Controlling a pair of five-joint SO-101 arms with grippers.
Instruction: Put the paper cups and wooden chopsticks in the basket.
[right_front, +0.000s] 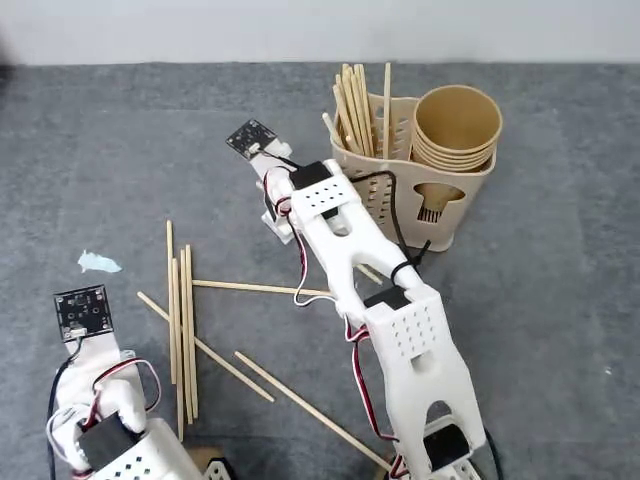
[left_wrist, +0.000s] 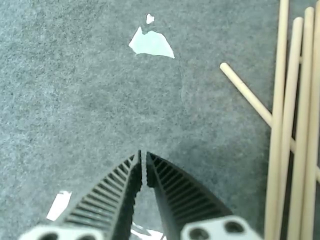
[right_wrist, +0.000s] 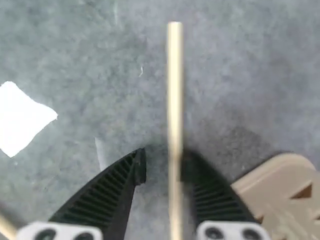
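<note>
Right pincer (right_wrist: 164, 167) sits low over the grey counter (right_front: 560, 320), jaws narrowly apart. One wooden chopstick (right_wrist: 174, 90) runs through the gap, close against one finger with a clear space to the other, so no firm grip is visible. A corner of the basket (right_wrist: 280, 195) sits just beside this pincer. In the high view the right arm (right_front: 350, 240) lies across the middle of the counter, its wrist next to the basket (right_front: 450, 228).

The basket stands upright at the far side, just right of centre. A stack of paper cups (right_front: 457, 125) is in one compartment and a bundle of chopsticks (right_front: 355, 110) stands in the other.

Left pincer (left_wrist: 143, 165) is near the counter's near-left corner, jaws almost closed with a thin slit, gripping nothing. Loose chopsticks (right_front: 183, 320) lie flat on the counter between the arms, several parallel and others crossing at angles; some (left_wrist: 295, 140) lie beside the left pincer. A small paper scrap (right_front: 98, 263) lies on the counter, well apart from the basket.
</note>
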